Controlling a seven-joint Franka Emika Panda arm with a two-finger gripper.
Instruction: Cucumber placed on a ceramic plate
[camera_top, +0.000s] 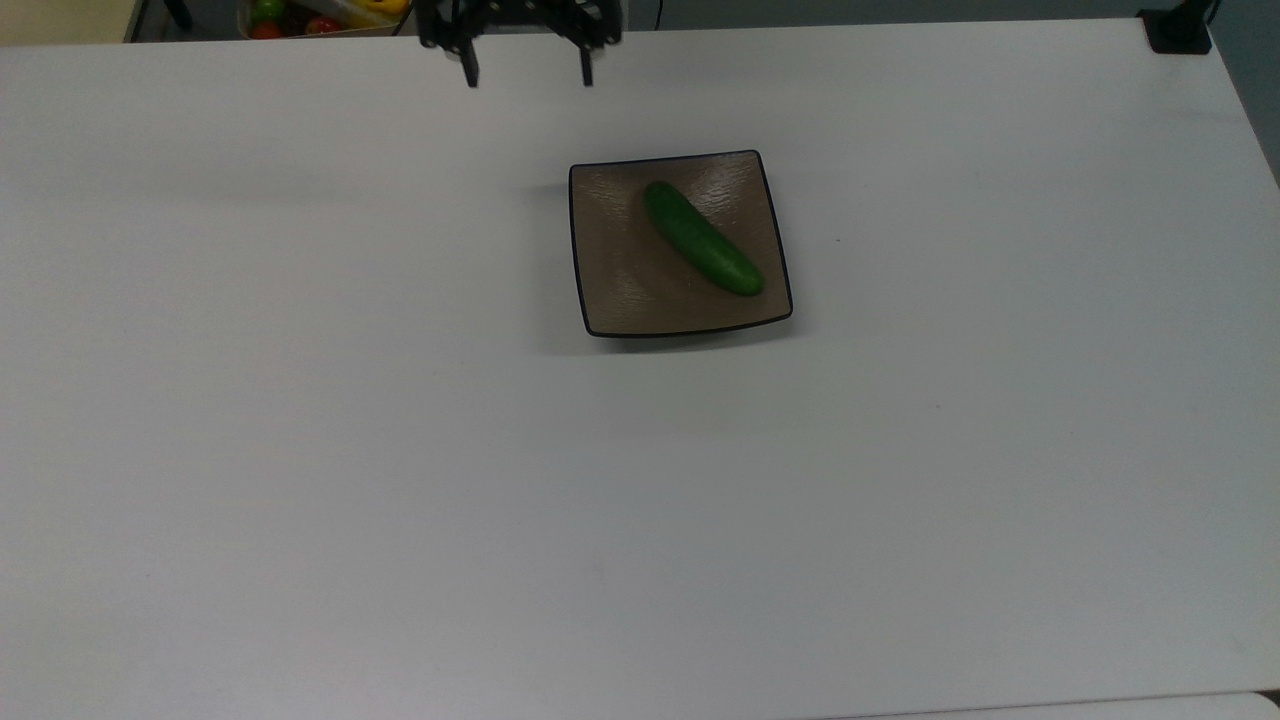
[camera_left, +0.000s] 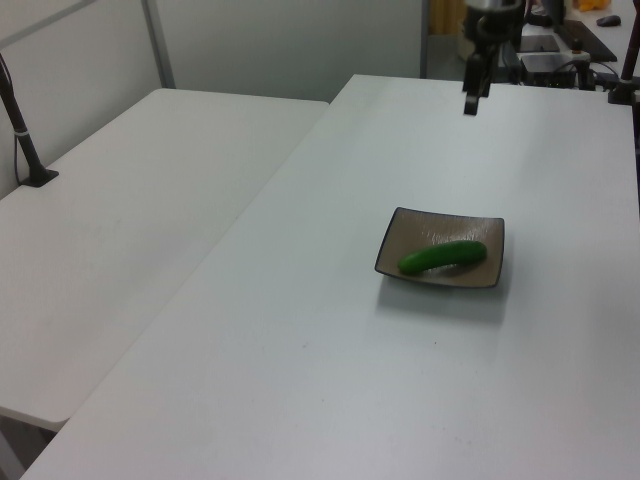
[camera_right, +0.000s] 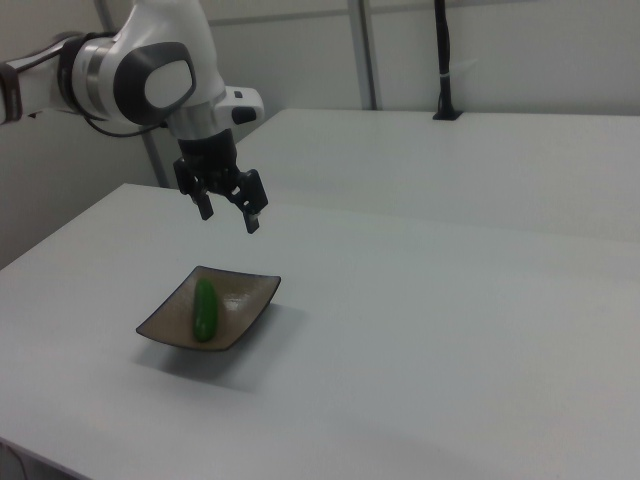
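Green cucumber lay on the ceramic plate, gripper hung empty and spread wide well above, so placing looked done, nothing left but parking.

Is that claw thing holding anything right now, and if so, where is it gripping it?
Nothing is held. The gripper hangs open and empty above the table, apart from the cucumber, which lies on the ceramic plate.

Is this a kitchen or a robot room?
Probably a robot lab, not a kitchen: a white robot arm with an open gripper hangs over plain white tables, near a cucumber on a ceramic plate.
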